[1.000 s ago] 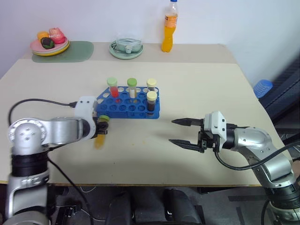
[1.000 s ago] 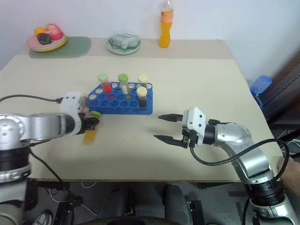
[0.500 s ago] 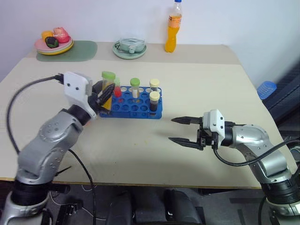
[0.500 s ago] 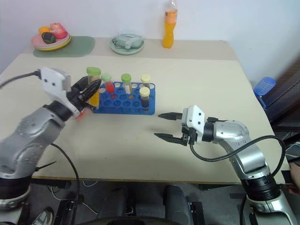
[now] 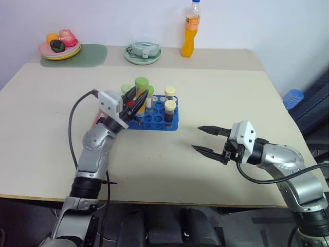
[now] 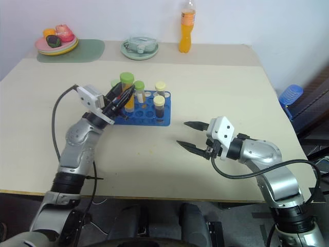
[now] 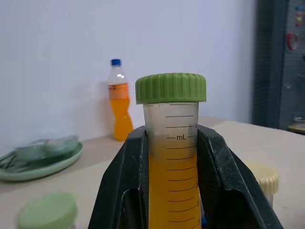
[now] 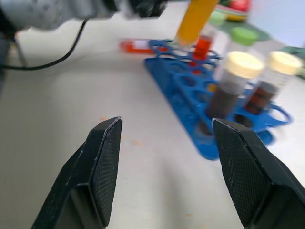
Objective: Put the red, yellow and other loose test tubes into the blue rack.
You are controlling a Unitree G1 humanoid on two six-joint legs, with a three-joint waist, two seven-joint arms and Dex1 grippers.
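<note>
1. Over the near-left corner of the blue rack [image 5: 149, 114], the left pincer [image 5: 134, 99] is clamped on the orange-yellow tube [image 7: 172, 157], green cap up, held upright above the holes.
2. Standing in the rack are two dark brown tubes [image 5: 169, 110] with pale yellow caps, a green-capped tube [image 6: 139, 91] and a red tube [image 8: 202, 46].
3. Another red tube [image 8: 136, 46] lies flat on the desk [image 5: 205, 92] just beside the rack's left end.
4. Well to the right of the rack, the right pincer [image 5: 209, 140] hovers over bare desk, its fingers apart and holding nothing.
5. At the desk's far edge stand an orange bottle [image 5: 188, 32] and a pale green dish [image 5: 142, 52].
</note>
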